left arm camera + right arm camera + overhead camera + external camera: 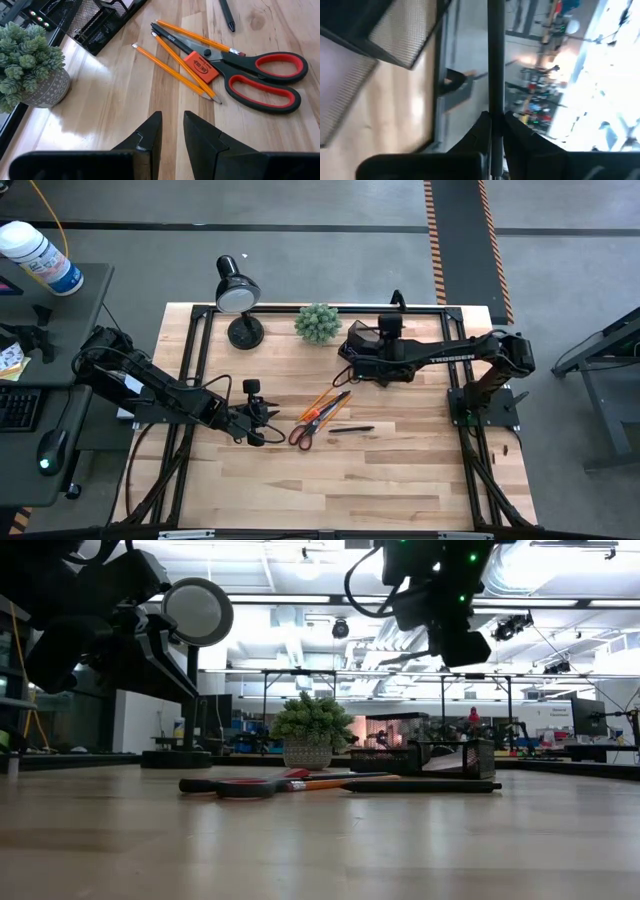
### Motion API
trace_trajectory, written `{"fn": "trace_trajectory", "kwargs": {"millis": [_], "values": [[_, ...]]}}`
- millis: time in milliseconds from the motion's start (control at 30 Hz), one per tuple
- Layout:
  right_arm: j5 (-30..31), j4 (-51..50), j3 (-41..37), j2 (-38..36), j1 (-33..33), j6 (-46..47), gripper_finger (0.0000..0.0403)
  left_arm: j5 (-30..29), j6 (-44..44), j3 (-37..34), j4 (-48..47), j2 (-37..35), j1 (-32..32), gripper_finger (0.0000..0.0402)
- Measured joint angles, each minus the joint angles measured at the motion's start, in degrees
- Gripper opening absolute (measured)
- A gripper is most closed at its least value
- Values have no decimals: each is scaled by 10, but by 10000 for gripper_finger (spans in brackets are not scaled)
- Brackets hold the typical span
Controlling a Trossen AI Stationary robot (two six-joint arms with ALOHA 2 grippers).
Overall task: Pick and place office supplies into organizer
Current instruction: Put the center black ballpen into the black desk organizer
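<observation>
Left tool [268, 424], fingers slightly parted, empty; scissors [312, 423] and pencils [325, 402] lie at its 3 o'clock, long axes toward 2 o'clock. Right tool [496, 120] clamps a dark pen [495, 55] over the organizer [362, 346].

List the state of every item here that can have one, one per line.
Left gripper: fingers slightly apart, empty, above the table.
Right gripper: shut on a dark pen, raised over the organizer.
Scissors: closed, lying flat.
Pencils: lying flat beside the scissors.
Lamp: upright.
</observation>
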Motion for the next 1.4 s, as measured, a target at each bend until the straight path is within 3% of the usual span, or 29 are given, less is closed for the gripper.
{"fn": "trace_trajectory", "kwargs": {"millis": [200, 567, 1033, 1400], "values": [[43, 2, 0, 0, 0, -95, 21, 1, 0, 0, 0, 0, 0, 67], [50, 8, 0, 0, -5, -252, 21, 2, 0, 0, 0, 0, 0, 67], [24, 24, 0, 3, -71, -321, 21, 9, 0, 0, 0, 0, 0, 67], [2, 54, 0, 63, -85, -410, 21, 9, 0, 0, 3, 0, 0, 67]]}}
